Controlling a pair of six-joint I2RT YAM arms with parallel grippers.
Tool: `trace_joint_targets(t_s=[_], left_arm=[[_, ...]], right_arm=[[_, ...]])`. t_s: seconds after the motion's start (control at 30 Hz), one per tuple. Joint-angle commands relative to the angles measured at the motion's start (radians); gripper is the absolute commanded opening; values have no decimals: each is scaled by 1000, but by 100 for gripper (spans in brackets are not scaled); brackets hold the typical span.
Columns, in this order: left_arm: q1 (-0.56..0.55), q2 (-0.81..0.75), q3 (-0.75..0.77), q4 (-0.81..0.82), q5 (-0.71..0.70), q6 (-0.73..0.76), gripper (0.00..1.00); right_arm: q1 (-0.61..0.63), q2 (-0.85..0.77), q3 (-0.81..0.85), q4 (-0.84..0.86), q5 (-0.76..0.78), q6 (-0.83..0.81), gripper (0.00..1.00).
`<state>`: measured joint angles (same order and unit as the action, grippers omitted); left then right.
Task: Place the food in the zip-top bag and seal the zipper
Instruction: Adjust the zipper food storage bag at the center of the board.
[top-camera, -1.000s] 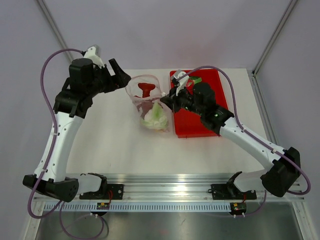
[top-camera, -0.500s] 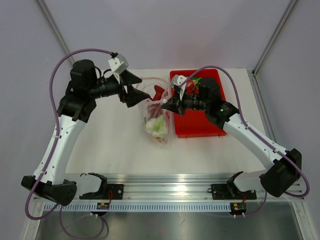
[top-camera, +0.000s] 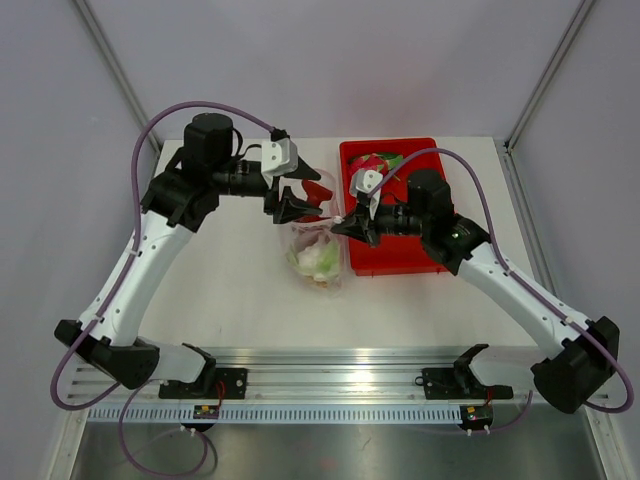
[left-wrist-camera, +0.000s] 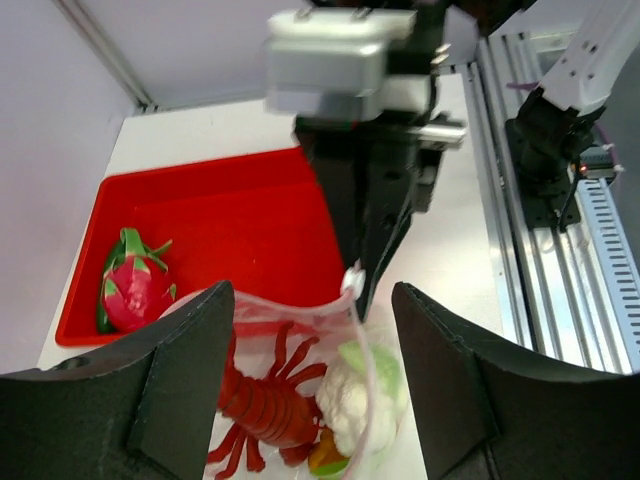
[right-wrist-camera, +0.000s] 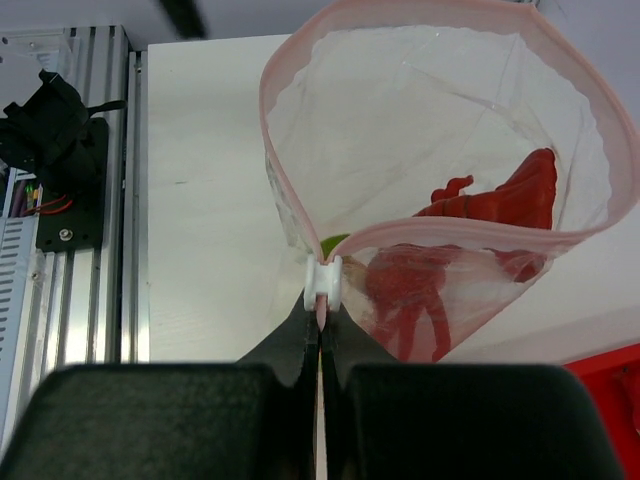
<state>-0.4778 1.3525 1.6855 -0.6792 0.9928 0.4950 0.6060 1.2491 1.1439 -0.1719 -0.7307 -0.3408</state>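
The clear zip-top bag (top-camera: 320, 262) stands open between my grippers. Inside lie a red lobster-shaped piece (left-wrist-camera: 265, 395), a white cauliflower piece (left-wrist-camera: 365, 400) with green, and an orange bit (left-wrist-camera: 325, 455). The pink zipper (right-wrist-camera: 272, 130) rings the open mouth, with a white slider (right-wrist-camera: 323, 278) at one end. My right gripper (right-wrist-camera: 321, 325) is shut on the zipper strip just below the slider; it also shows in the top view (top-camera: 343, 222). My left gripper (left-wrist-camera: 315, 400) is open, its fingers straddling the bag's mouth from the other side, seen in the top view (top-camera: 303, 200).
The red tray (top-camera: 375, 258) lies right of the bag, under my right arm. A pink dragon fruit (left-wrist-camera: 135, 285) with green scales lies in its far corner. The aluminium rail (top-camera: 330, 360) runs along the near table edge.
My left arm swung right and down until its open fingers straddle the bag's mouth. The bag shifted slightly nearer and its mouth narrowed. My right gripper kept its hold and moved a little.
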Motion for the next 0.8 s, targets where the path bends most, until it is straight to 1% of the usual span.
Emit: trace_joint_targets(t_s=[0.0,0.03,0.07,0.1,0.13,0.17,0.2,0.23,0.3,0.33,0.4,0.5,0.77], left_arm=[[19,-3,36,-42,-120,33,68],[31,-25,17,-16,-150,-1,68],[48,-36,-27,59,-204,-39,67],[79,-65,-55,100,-244,-144,65],[91,-75,-75,127,-272,-176,61],[103,-84,-104,154,-339,-223,61],[105,-87,-110,161,-370,-234,61],[105,-89,-113,167,-444,-251,62],[107,-78,-103,168,-508,-280,73],[107,-69,-95,168,-528,-286,75],[107,-23,-54,136,-516,-276,77],[105,30,-17,73,-455,-247,77],[104,80,-26,-17,-398,-164,76]], right_arm=[[-5,-89,-33,6,30,-23,0],[-5,-114,-58,6,66,-20,0],[-6,-123,-68,6,80,-20,0],[-5,-140,-84,6,102,-21,0],[-5,-148,-90,6,108,-20,0],[-5,-152,-95,3,111,-21,0],[-5,-158,-99,5,116,-21,0],[-6,-165,-101,3,116,-21,0],[-5,-166,-102,0,116,-26,0],[-5,-165,-101,-3,116,-27,0],[-5,-159,-102,-8,116,-30,0],[-6,-155,-101,-9,116,-32,0],[-6,-165,-102,-20,116,-46,0]])
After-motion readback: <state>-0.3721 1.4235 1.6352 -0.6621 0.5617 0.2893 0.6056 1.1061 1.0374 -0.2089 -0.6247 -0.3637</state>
